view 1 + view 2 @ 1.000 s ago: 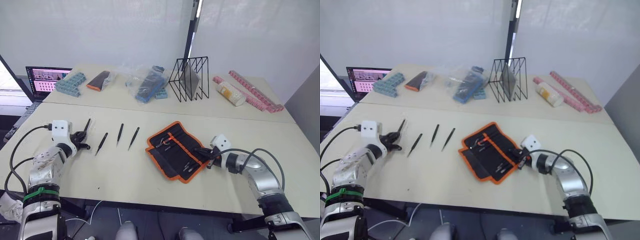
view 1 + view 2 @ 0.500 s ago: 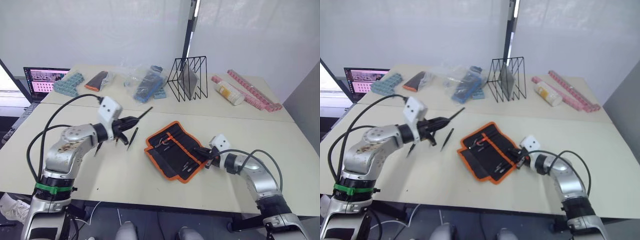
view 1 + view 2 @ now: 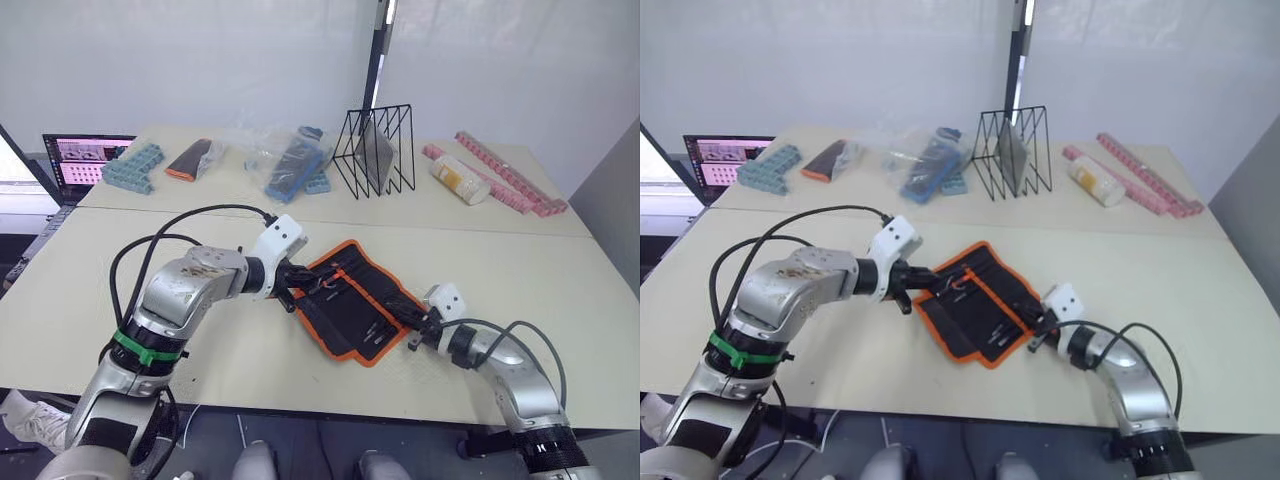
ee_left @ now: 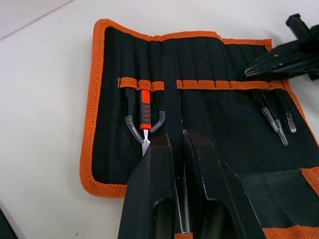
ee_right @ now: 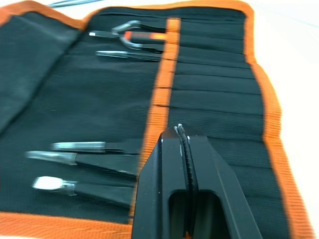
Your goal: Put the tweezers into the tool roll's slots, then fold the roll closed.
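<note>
The left pincer (image 4: 175,149) grips one of the tweezers (image 4: 172,107), its tip over the slots (image 4: 209,84) of the open tool roll (image 3: 352,299). The right pincer (image 5: 183,149), fingers pressed together, rests on the roll's opposite edge on the surface (image 3: 560,290).

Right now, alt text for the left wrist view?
The left end effector grips a slim black tweezer over the open tool roll, aimed at its orange-trimmed slots. An orange-handled tool already sits in the roll. The right end effector rests at the roll's far side.
</note>
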